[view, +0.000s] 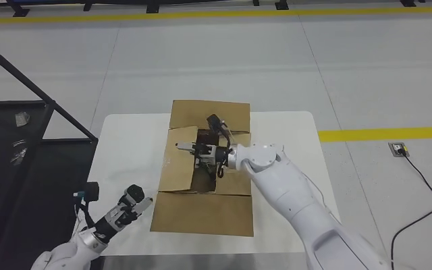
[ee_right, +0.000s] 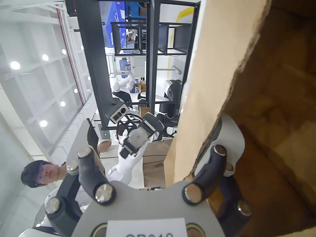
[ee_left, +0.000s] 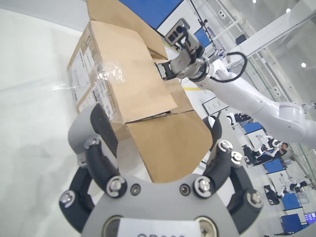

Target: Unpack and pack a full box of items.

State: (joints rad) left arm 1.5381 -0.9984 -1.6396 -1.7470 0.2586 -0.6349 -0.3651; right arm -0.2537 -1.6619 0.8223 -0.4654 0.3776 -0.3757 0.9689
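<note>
We see the cardboard box (view: 209, 113) standing in the middle of the white table (view: 128, 145) with its front and back flaps folded outward. The right gripper (view: 191, 148) sits at the opening with its fingers apart, straddling the edge of one side flap (view: 177, 169) (one finger inside the box, the other outside). The left gripper (view: 138, 196) hangs low over the table near the corner of the box closest to us, its fingers spread wide, holding nothing and clear of the cardboard.
</note>
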